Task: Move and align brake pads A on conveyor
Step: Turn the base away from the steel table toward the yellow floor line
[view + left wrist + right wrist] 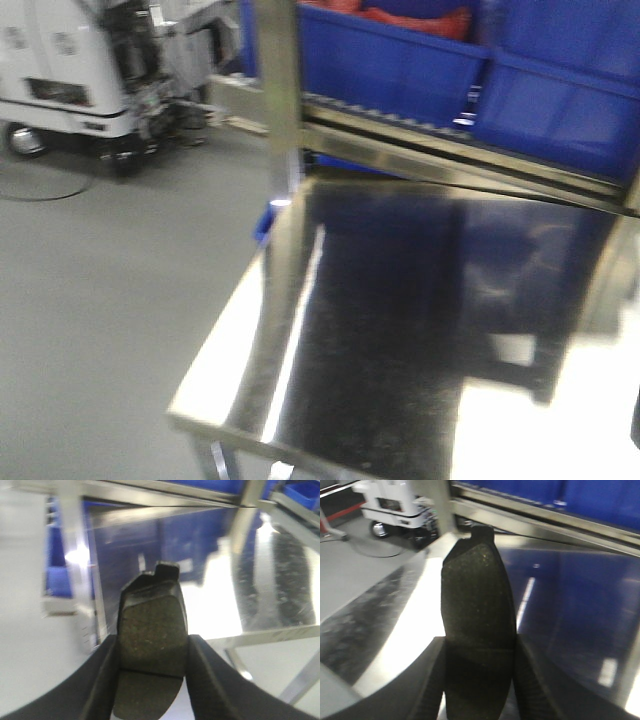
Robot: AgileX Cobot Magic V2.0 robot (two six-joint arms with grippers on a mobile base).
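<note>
My left gripper (152, 652) is shut on a brake pad A (150, 630), grey-brown face with a central groove, held over the floor, short of the shiny steel table (220, 615). My right gripper (477, 652) is shut on another brake pad A (476, 605), dark and speckled, held above the steel tabletop (410, 625). The front view shows the steel table (400, 350); no gripper or pad shows there. The conveyor belt is out of view.
Blue bins (420, 60) sit on a steel roller rack (450, 145) behind the table. A white wheeled machine (70, 80) stands on the grey floor at far left; it also shows in the right wrist view (395, 505). The table's left edge (240, 330) drops to the floor.
</note>
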